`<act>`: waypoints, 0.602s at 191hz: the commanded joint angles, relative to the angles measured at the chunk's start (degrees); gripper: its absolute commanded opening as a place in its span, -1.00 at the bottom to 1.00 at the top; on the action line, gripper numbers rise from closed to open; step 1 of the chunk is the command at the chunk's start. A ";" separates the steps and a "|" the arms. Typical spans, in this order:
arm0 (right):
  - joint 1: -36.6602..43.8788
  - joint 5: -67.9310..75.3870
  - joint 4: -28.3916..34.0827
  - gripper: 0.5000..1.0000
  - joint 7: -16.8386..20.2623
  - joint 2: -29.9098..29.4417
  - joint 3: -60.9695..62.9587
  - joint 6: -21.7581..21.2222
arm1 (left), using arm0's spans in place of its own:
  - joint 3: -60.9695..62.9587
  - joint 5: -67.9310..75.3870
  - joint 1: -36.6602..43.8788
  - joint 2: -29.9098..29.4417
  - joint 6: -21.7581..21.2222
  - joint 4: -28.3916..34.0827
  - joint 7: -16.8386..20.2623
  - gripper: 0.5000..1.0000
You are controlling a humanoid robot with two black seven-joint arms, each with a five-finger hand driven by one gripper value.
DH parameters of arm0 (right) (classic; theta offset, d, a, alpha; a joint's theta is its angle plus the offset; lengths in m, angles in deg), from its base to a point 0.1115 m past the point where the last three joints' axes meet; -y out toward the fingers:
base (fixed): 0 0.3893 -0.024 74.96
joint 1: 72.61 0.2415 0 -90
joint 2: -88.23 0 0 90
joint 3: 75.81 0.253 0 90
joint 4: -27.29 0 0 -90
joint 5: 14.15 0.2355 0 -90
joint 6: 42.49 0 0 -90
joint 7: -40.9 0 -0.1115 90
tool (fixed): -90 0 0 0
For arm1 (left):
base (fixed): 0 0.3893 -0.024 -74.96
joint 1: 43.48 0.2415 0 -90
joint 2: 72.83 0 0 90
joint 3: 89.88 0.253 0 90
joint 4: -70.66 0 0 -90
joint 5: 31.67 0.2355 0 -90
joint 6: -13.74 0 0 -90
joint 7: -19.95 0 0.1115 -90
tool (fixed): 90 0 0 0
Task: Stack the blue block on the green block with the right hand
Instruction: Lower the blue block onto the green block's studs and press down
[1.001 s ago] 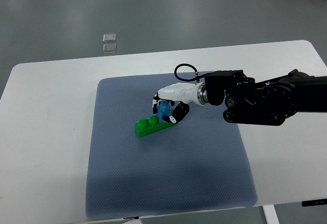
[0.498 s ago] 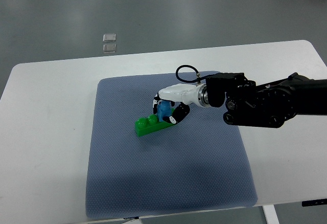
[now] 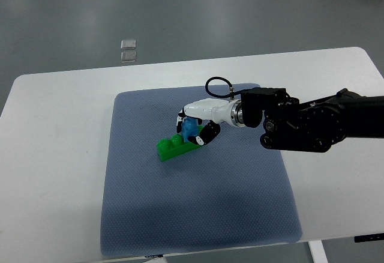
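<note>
With the right hand (image 3: 195, 128) gripping the blue block (image 3: 191, 129) over the right end of the green block (image 3: 176, 148) on the mat (image 3: 198, 215), press straight down, studs aligned, before letting go.

The right hand (image 3: 197, 125) reaches in from the right over a blue mat (image 3: 198, 215) on a white table (image 3: 54, 155). Its fingers (image 3: 207, 136) curl around the blue block (image 3: 191, 129), which sits on the right end of the green block (image 3: 174, 148).
</note>
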 commanded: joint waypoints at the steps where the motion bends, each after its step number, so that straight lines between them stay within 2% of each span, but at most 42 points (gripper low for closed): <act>1: -0.43 -0.03 0.00 -0.64 -0.91 -0.03 0.11 0.47 | 0.00 0.00 0.06 0.00 0.00 0.04 0.00 1.00; 53: -2.27 -0.21 0.00 -0.62 -2.31 -0.03 0.20 3.19 | 0.00 0.00 0.06 0.00 0.00 0.04 0.00 1.00; 115: -3.16 -1.00 -0.08 -0.62 -3.81 -0.12 0.29 4.25 | 0.00 0.00 0.06 0.00 0.00 0.04 0.00 1.00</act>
